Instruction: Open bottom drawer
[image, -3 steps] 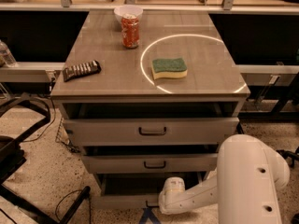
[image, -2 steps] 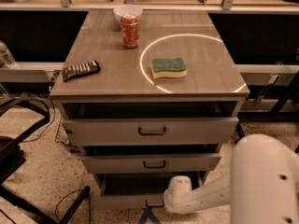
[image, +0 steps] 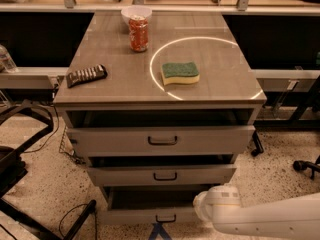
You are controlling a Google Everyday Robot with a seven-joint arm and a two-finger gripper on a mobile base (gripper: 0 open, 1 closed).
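- Three drawers sit stacked in the cabinet under the tabletop (image: 115, 49). The bottom drawer (image: 132, 215) is the lowest, down by the floor, and its front looks the narrowest of the stack.
- Key relation: the tool (image: 206, 207) is at the right end of that drawer's front, touching or just beside it (can't tell which). The handle (image: 165, 218) lies to the tool's left, near, at abt the same height.
- Handle's long axis runs side to side, parallel w/ the front panel. The pull would be toward the camera, square to that axis.
- Tool state: can't tell how wide it stands or whether it has hold of anything. Only a white rounded end shows, w/ the arm (image: 270, 221) coming in from the bottom-right corner of the view.
- One arm only, so no choice of side.
- Looks: grey-beige front, low & narrow, small dark bar handle at its centre. A dark gap above the panel shows some of the inside, so it's open already. The top drawer (image: 110, 141) and mid drawer (image: 120, 176) each have a dark slot over them too.
- Judgement: task done. No further pull is needed; the tool can stay clear of the handle.
- On the tabletop, not involved: red can (image: 139, 34) + white bowl (image: 136, 11) near the back edge, green-yellow sponge (image: 180, 72) right of centre inside a light ring (image: 200, 37), dark flat item (image: 86, 75) near the left edge.
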